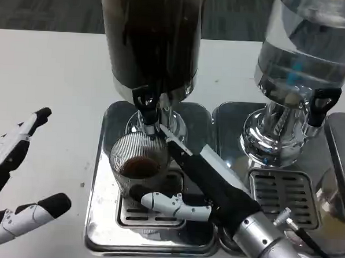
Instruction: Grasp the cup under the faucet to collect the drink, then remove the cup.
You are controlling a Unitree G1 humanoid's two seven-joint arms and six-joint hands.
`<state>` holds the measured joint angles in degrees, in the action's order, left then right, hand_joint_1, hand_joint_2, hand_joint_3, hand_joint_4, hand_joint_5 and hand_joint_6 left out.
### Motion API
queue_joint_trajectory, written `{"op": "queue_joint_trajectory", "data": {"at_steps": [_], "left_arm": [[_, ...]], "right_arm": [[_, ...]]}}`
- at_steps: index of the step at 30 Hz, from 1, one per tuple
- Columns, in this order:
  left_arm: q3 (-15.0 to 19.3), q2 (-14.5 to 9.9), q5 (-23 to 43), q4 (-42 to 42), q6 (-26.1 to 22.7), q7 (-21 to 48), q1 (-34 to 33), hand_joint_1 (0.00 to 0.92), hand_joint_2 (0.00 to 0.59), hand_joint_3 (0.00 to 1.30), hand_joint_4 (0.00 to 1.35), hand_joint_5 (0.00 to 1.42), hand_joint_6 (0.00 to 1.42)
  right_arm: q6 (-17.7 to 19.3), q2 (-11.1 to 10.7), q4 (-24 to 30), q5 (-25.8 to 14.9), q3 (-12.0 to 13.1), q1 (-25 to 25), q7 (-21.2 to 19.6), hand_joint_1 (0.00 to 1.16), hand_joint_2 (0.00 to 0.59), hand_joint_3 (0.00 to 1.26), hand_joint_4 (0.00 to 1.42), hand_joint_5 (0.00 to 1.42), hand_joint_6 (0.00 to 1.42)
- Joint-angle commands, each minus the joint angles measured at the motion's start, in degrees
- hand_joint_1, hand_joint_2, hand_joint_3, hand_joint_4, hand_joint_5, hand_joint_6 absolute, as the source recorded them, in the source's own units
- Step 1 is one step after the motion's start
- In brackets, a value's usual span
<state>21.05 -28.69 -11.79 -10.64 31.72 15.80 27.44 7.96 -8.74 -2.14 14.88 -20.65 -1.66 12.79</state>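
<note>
The cup (137, 163), with dark drink inside, is held under the faucet (146, 104) on the tray (99, 206) by the right hand (184, 190). The left hand (16, 184) is spread above the bench (47, 88), holding nothing.

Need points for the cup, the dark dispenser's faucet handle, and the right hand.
cup (137, 162), head view: on the dark drink inside the clear cup.
black faucet handle (145, 97), head view: on the lever above the spout of the dark dispenser.
right hand (184, 181), head view: on the middle of the hand, wrapped around the cup.
</note>
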Motion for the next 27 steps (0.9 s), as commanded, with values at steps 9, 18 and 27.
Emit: {"op": "queue_joint_trajectory", "data": {"at_steps": [9, 18, 27], "left_arm": [[-0.60, -0.03, 0.35, -1.64, -1.33, 0.21, 1.09, 0.000, 0.036, 0.00, 0.00, 0.00, 0.00], [-0.94, -0.12, 0.42, -2.13, -1.91, 0.24, 1.26, 0.000, 0.055, 0.00, 0.00, 0.00, 0.00], [-1.27, -0.32, 0.84, -2.26, -2.42, 0.29, 1.32, 0.000, 0.062, 0.00, 0.00, 0.00, 0.00]], "right_arm": [[0.23, 0.77, -1.64, 2.33, 0.08, -2.27, -2.01, 0.58, 0.179, 0.00, 0.00, 0.00, 0.00], [-0.18, 1.60, -3.45, 4.65, -0.38, -4.36, -3.13, 0.66, 0.168, 0.00, 0.00, 0.00, 0.06], [-0.92, 2.27, -5.35, 5.82, -0.50, -6.12, -4.01, 0.67, 0.169, 0.00, 0.00, 0.00, 0.07]]}}
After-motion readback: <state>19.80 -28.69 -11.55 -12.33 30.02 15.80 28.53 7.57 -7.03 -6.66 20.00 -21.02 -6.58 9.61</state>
